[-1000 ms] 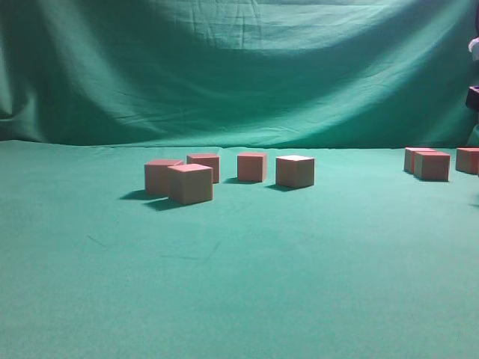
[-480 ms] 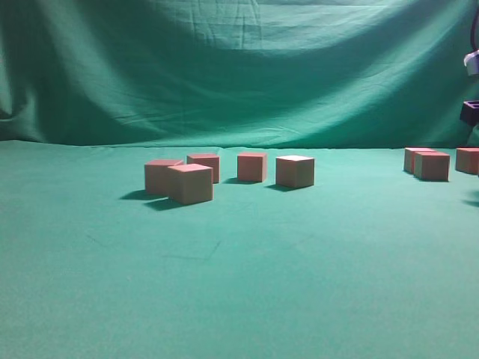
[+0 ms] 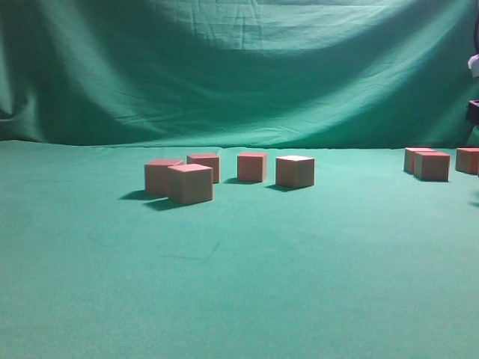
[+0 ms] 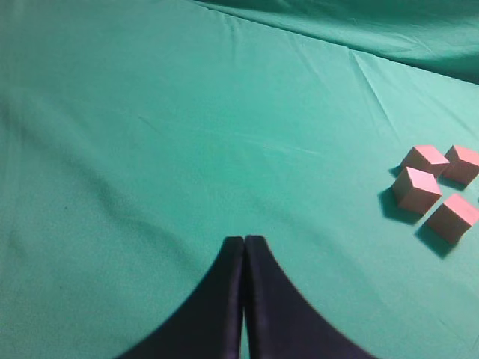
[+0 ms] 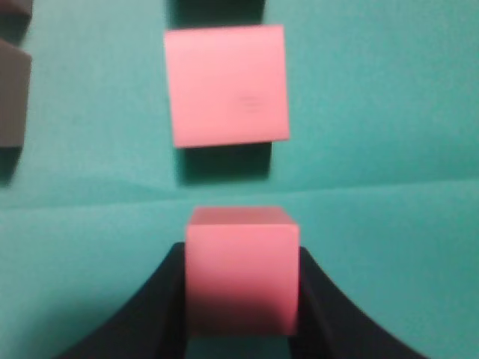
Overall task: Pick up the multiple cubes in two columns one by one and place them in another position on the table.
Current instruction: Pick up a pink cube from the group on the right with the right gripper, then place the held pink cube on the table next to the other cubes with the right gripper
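The right gripper is closing on one of the cubes, its black jaws pressing both side faces, and the cube is sitting squarely between them at the right edge of the table. Just beyond it another cube is lying with a clear strip of cloth between the two, and part of a darker block is showing at the left of the right wrist view. To do this well, I judge the grip should be settling firmly before lifting straight up, so the neighbour is not being nudged. The left gripper is hanging over bare cloth with its jaws together, holding nothing, well apart from a cluster of four cubes towards the far right of its view. Counting those four, five cubes are resting near the table's middle. No brands, labels or writing are showing anywhere.
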Controlling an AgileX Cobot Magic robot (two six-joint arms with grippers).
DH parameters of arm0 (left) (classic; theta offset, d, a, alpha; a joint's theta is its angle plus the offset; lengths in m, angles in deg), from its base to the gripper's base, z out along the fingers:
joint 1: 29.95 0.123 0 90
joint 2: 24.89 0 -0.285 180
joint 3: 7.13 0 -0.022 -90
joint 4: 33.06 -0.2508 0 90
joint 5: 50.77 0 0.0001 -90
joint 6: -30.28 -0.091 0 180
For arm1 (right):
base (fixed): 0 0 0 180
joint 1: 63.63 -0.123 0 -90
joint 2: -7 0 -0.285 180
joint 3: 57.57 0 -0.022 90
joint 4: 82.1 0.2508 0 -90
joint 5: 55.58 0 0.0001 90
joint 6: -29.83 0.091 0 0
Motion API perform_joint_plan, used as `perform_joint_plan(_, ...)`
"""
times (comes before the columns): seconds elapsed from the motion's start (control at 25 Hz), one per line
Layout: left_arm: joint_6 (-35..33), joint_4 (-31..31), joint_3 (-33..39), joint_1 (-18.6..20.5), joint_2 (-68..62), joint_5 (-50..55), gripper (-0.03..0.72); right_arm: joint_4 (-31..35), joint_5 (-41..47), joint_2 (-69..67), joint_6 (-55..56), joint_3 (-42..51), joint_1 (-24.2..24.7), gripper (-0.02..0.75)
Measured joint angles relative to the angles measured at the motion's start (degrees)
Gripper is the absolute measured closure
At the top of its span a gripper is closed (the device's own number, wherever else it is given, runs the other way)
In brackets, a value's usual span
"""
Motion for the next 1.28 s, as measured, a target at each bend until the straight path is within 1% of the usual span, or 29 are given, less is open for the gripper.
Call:
perform_joint_plan(0.12,0.0,0.0,0.0,0.0,0.0,0.0,0.688,1.1,4.8,1.5,0.6,-0.1,0.0,0.473)
perform_joint_plan(0.24,0.0,0.0,0.0,0.0,0.0,0.0,0.688,4.0,10.2,5.2,1.0,0.2,0.0,0.473)
perform_joint_plan(0.32,0.0,0.0,0.0,0.0,0.0,0.0,0.688,5.5,12.4,9.2,1.1,0.2,-0.7,0.473)
perform_joint_plan(0.4,0.0,0.0,0.0,0.0,0.0,0.0,0.688,6.2,14.9,12.7,1.0,0.2,-2.4,0.473)
perform_joint_plan(0.52,0.0,0.0,0.0,0.0,0.0,0.0,0.688,6.5,17.2,17.1,0.4,0.2,-7.6,0.473)
perform_joint_plan(0.68,0.0,0.0,0.0,0.0,0.0,0.0,0.688,6.8,18.6,19.3,0.0,0.2,-17.7,0.473)
perform_joint_plan(0.76,0.0,0.0,0.0,0.0,0.0,0.0,0.688,6.8,18.8,19.2,0.0,0.2,-23.6,0.473)
perform_joint_plan(0.92,0.0,0.0,0.0,0.0,0.0,0.0,0.688,7.1,16.2,17.9,-0.4,0.2,-33.9,0.473)
perform_joint_plan(1.0,0.0,0.0,0.0,0.0,0.0,0.0,0.688,7.4,15.7,16.7,-1.8,0.0,-37.8,0.473)
perform_joint_plan(1.12,0.0,0.0,0.0,0.0,0.0,0.0,0.688,7.6,17.2,13.8,-4.0,-2.3,-41.5,0.473)
perform_joint_plan(1.28,0.0,0.0,0.0,0.0,0.0,0.0,0.688,7.8,18.9,8.9,-7.3,-7.5,-42.4,0.473)
